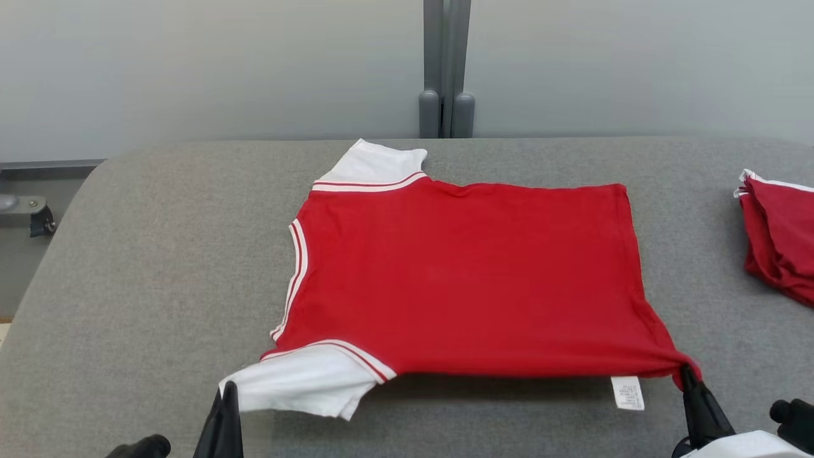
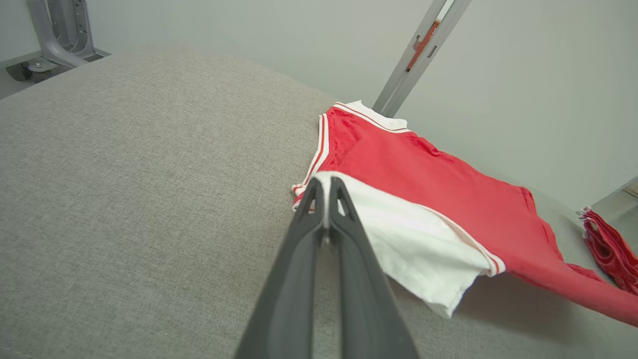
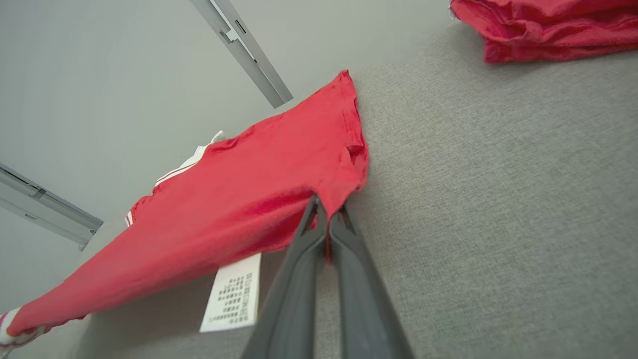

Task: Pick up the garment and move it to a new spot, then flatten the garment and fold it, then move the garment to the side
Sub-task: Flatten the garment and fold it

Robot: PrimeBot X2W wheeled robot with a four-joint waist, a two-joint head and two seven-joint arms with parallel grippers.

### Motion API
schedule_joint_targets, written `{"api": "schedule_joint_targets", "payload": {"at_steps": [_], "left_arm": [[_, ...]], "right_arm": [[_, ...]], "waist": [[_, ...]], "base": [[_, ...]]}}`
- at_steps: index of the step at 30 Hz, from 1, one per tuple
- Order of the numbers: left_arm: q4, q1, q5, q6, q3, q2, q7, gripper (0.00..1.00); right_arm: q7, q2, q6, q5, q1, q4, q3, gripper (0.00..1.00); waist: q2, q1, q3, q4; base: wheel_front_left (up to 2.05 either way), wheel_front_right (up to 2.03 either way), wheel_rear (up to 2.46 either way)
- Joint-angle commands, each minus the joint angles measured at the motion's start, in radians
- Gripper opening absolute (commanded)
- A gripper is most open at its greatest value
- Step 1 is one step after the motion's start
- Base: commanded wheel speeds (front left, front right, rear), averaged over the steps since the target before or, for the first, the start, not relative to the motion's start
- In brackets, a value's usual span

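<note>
On the bench (image 1: pixel 159 267) the shirt (image 1: pixel 458 273) lies spread, your left gripper (image 1: pixel 226 391) pinching its sleeve (image 1: pixel 299 381), your right gripper (image 1: pixel 688 374) its hem corner (image 1: pixel 674 362). Folding seems in hand: carry the near edge evenly to the far edge.

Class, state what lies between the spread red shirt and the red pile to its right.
Nothing but bare grey tabletop separates the shirt from the pile, as the head view shows.
</note>
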Motion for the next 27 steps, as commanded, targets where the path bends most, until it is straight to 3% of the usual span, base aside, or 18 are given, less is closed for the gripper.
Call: {"api": "schedule_joint_targets", "payload": {"at_steps": [1, 15, 20, 27], "left_arm": [[0.011, 0.017, -0.003, 0.004, -0.004, 0.003, 0.003, 0.00], [0.105, -0.126, -0.008, -0.022, -0.016, -0.002, -0.024, 0.00], [0.156, -0.265, -0.008, -0.037, -0.011, -0.007, -0.050, 0.00], [0.362, -0.502, -0.014, -0.055, 0.000, -0.011, -0.081, 0.00]], "right_arm": [[0.012, 0.003, -0.002, -0.010, 0.011, 0.011, 0.000, 0.00], [0.029, 0.021, -0.002, 0.010, -0.092, 0.102, 0.046, 0.00], [0.007, 0.019, -0.002, 0.038, -0.164, 0.111, 0.041, 0.00], [-0.017, 0.015, -0.002, 0.033, -0.349, 0.214, 0.047, 0.00]], "waist": [[0.0000, 0.0001, 0.009, -0.007], [0.0000, 0.0001, 0.092, -0.038], [0.0000, 0.0001, 0.134, -0.049], [0.0000, 0.0001, 0.222, -0.083]], "base": [[0.00, 0.00, 0.00], [0.00, 0.00, 0.00], [0.00, 0.00, 0.00], [0.00, 0.00, 0.00]]}}
